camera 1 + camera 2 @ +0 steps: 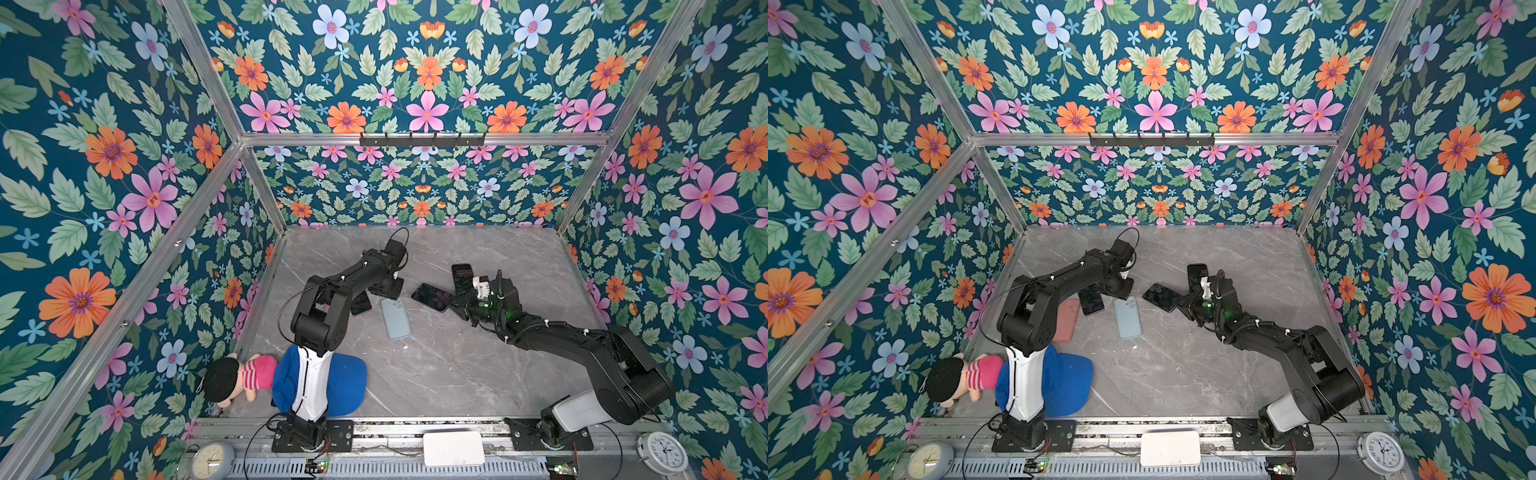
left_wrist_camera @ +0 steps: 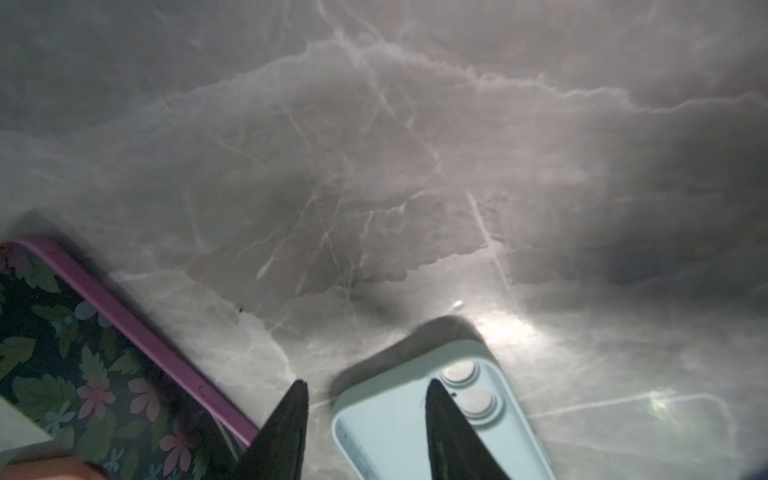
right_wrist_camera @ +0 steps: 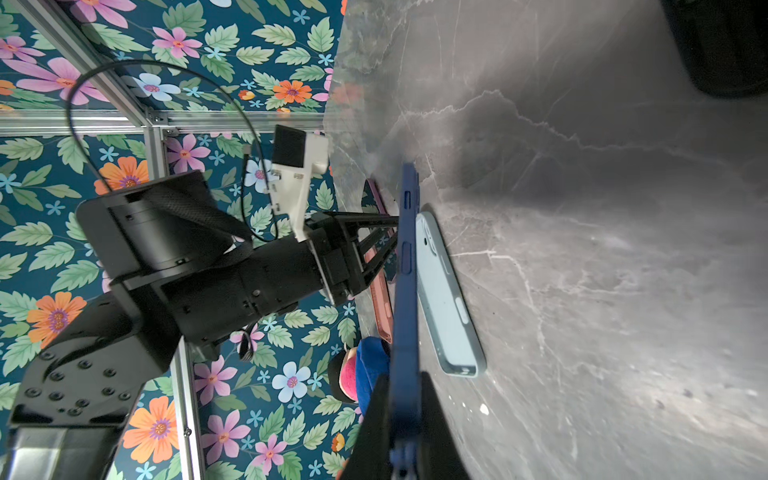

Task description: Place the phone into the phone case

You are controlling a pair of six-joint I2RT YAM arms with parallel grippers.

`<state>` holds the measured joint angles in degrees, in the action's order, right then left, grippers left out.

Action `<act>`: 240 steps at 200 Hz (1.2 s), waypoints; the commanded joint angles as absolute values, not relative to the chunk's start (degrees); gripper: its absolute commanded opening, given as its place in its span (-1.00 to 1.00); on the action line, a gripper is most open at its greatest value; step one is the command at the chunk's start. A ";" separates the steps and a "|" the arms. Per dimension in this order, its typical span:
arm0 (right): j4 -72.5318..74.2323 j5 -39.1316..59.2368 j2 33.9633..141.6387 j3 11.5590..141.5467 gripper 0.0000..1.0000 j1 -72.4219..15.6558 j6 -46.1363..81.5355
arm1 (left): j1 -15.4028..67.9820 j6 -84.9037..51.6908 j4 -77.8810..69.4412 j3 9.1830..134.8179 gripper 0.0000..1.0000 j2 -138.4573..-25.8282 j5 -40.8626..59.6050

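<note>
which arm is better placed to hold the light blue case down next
Left. The left gripper hovers open just over the camera end of the light blue case, while the right gripper is shut on the phone.

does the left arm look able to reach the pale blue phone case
Probably yes: the left gripper hangs open over the camera end of the pale blue phone case; nothing lies on it.
</note>
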<state>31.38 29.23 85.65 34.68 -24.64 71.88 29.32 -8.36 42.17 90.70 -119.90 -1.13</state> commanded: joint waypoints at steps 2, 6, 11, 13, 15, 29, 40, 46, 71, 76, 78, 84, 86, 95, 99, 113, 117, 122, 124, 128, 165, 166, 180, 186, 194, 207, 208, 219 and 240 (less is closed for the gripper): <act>34.61 29.82 84.44 34.39 -1.00 -24.35 72.45 | 29.36 -7.10 42.86 90.63 -0.02 -120.45 -0.97; 34.52 29.74 84.31 34.32 -1.00 -24.28 72.41 | 29.36 -7.10 42.74 90.49 -0.03 -120.53 -0.97; 34.38 29.71 84.19 34.23 -1.00 -24.18 72.26 | 29.36 -7.04 42.72 90.46 -0.03 -120.58 -0.82; 34.30 29.71 84.13 34.20 -1.00 -24.17 72.27 | 29.36 -7.03 42.72 90.40 -0.04 -120.56 -0.75; 34.31 29.71 84.09 34.19 -1.00 -24.13 72.32 | 29.36 -7.03 42.71 90.36 -0.04 -120.62 -0.65; 34.33 29.79 84.02 34.19 -1.00 -23.95 72.32 | 29.36 -7.03 42.43 89.80 -0.10 -120.52 -0.27; 34.36 29.88 84.25 34.28 -1.00 -23.95 72.31 | 29.36 -7.12 42.23 89.27 -0.17 -120.41 -0.10; 34.45 29.97 84.34 34.28 -1.00 -23.99 72.30 | 29.38 -7.12 42.05 89.02 -0.22 -120.31 -0.01; 34.69 30.19 84.46 34.19 -1.00 -23.91 72.42 | 29.36 -7.28 41.99 88.49 -0.42 -120.27 -0.05; 34.71 30.23 84.46 34.19 -1.00 -23.90 72.40 | 29.36 -7.42 42.04 88.40 -0.45 -120.24 -0.09; 34.72 30.23 84.44 34.21 -1.00 -23.88 72.42 | 29.38 -7.46 42.02 88.28 -0.47 -120.19 -0.13; 34.69 30.32 84.42 34.19 -1.00 -23.77 72.27 | 29.36 -7.62 42.02 88.14 -0.51 -120.06 -0.22; 34.71 30.32 84.36 34.15 -1.00 -23.81 72.32 | 29.40 -7.64 42.01 88.06 -0.52 -120.06 -0.19; 34.49 30.36 84.13 34.10 -1.00 -23.81 72.13 | 29.36 -7.82 42.08 87.79 -0.56 -119.89 -0.09; 34.33 30.39 84.05 34.10 -1.00 -23.77 72.09 | 29.36 -7.90 42.02 87.67 -0.57 -119.80 -0.09; 33.69 30.48 83.78 34.07 -1.00 -23.70 71.64 | 29.38 -8.24 41.95 87.13 -0.58 -119.32 -0.02; 33.56 30.50 83.68 34.10 -1.00 -23.67 71.48 | 29.36 -8.33 41.98 87.02 -0.59 -119.20 0.00; 33.23 30.58 83.66 34.19 -1.00 -23.59 71.30 | 29.40 -8.55 41.98 86.78 -0.60 -119.02 0.00; 33.12 30.58 83.58 34.19 -1.00 -23.63 71.22 | 29.41 -8.64 41.94 86.71 -0.59 -118.90 -0.02; 32.90 30.63 83.46 34.19 -1.00 -23.62 71.05 | 29.36 -8.79 41.86 86.51 -0.59 -118.77 0.04; 31.67 31.98 83.15 34.45 -1.00 -23.64 69.81 | 29.37 -11.58 41.12 84.43 -0.61 -117.11 2.63; 31.65 32.03 83.19 34.41 -1.00 -23.64 69.75 | 29.36 -11.63 41.08 84.36 -0.61 -117.04 2.72; 31.48 32.66 83.06 34.32 -1.00 -23.64 69.31 | 29.44 -12.94 40.47 83.25 -0.60 -116.19 4.23; 31.52 33.05 83.08 34.28 -1.00 -23.62 69.18 | 29.44 -13.74 39.93 82.62 -0.60 -115.76 4.84; 31.55 33.59 83.19 34.21 -1.00 -23.62 69.07 | 29.44 -14.86 39.37 81.84 -0.59 -115.22 5.54; 32.02 34.37 83.40 34.02 -1.00 -23.64 69.08 | 29.44 -16.51 38.16 80.64 -0.58 -114.30 7.55; 32.10 34.41 83.40 34.02 -1.00 -23.69 69.04 | 29.44 -16.60 38.06 80.49 -0.58 -114.24 7.69; 32.66 34.95 83.67 33.80 -1.00 -23.71 69.23 | 29.40 -18.08 36.89 79.30 -0.56 -113.38 9.04; 33.31 35.07 83.86 33.23 -1.00 -24.31 69.35 | 29.10 -20.25 34.59 76.58 -0.46 -111.44 11.05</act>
